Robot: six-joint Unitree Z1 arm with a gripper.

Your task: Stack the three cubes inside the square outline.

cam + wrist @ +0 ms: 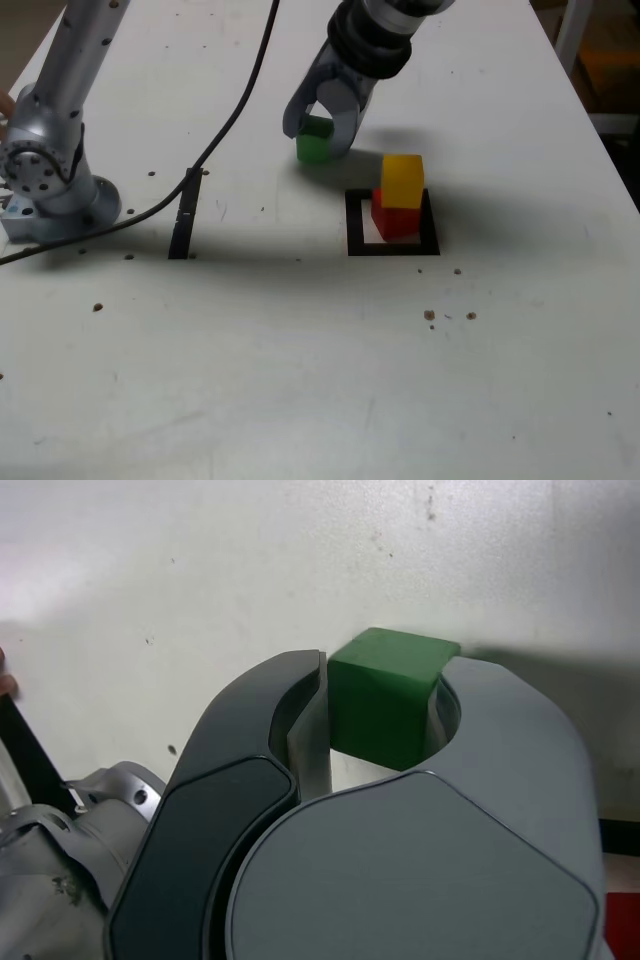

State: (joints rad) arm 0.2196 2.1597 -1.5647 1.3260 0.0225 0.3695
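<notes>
Black tape strip (pixel 183 218) and cable (pixel 232 115) on white table (pixel 300 380)

The gripper (pixel 322 128) hides the green cube's (pixel 314 143) upper part; the yellow cube (pixel 402 180) covers the red cube's (pixel 393 218) top.

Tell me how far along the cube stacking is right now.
Two of three are placed: the yellow cube sits on the red cube inside the square outline. In hand: the end effector has its jaws against the green cube, which rests on the table beside the outline. Left: lift it and set it on the yellow.
</notes>
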